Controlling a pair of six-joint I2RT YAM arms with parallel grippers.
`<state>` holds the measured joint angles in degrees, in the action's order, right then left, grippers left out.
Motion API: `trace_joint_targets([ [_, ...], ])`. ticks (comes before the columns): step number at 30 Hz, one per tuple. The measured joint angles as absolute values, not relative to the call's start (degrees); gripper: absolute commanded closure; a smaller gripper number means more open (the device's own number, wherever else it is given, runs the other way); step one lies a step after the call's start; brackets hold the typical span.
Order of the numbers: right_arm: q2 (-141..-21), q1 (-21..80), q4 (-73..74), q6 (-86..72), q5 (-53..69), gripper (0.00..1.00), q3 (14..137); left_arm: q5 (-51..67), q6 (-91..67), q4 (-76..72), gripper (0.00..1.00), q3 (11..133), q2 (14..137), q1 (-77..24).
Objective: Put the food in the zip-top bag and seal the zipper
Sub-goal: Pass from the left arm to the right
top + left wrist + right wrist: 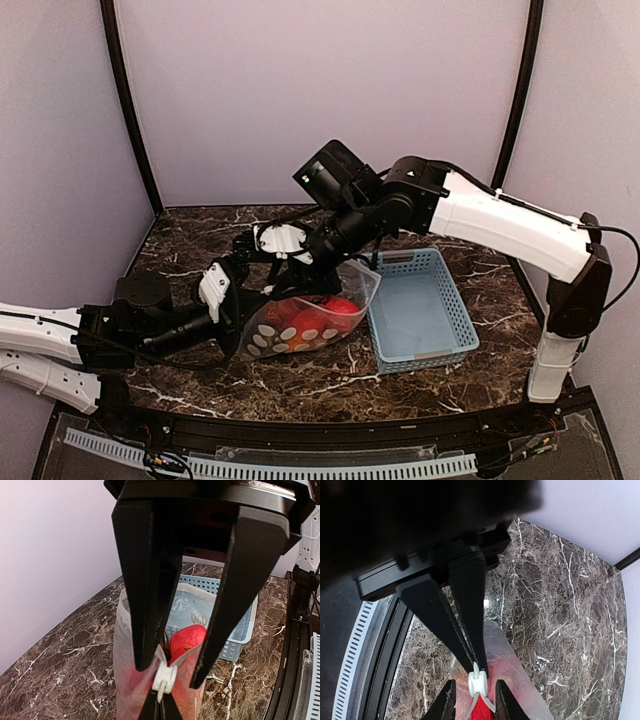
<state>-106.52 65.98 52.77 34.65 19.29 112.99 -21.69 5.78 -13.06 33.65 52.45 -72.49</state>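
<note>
Both arms: white shell links, black joint housings; right arm point(505, 222) carries a thin black cable along its upper link and small green marks, possibly LEDs. Left arm point(60, 340) likewise white with black joints. Fingers point(150, 575) matte black, tapered wedges.

bag point(318, 318): dotted, upright, mouth open | food point(335, 312): red, inside | slider point(164, 677): white

Top view: fixed, high behind the arm bases, looks forward and down over the whole desk point(200, 385), far off. Left wrist view: very close, looks along its own jaws toward the basket point(235, 640) and far wall. Right wrist view: very close, looks steeply down past its jaws at the desk. Both wrist views share the bag point(125, 660) mouth and white slider point(164, 678); the top view shows the bag too.
</note>
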Motion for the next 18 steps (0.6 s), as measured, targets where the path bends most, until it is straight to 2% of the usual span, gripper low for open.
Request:
trace_joint_targets([
  [4, -106.5, 66.0, 51.1, 34.6, 19.1, 0.79, 112.2, -21.6, 5.8, -13.0, 0.99, 33.6, 52.4, -72.5],
  [9, -106.5, 66.0, 50.0, 34.9, 18.8, 0.93, 112.1, -21.4, 5.7, -13.0, 0.99, 33.6, 52.1, -72.5],
  [13, -106.5, 66.0, 49.6, 35.3, 18.6, 1.00, 112.0, -21.4, 5.6, -12.5, 0.99, 33.6, 51.5, -72.2],
  [14, -106.5, 66.0, 49.5, 35.2, 18.6, 1.00, 112.0, -21.4, 5.6, -12.3, 0.98, 33.6, 51.4, -72.2],
  [17, -106.5, 66.0, 49.4, 35.3, 18.5, 1.00, 111.9, -21.5, 5.5, -11.9, 0.82, 33.6, 51.2, -72.2],
  [18, -106.5, 66.0, 49.5, 35.3, 18.5, 1.00, 111.9, -21.5, 5.6, -11.9, 0.81, 33.6, 51.1, -72.2],
])
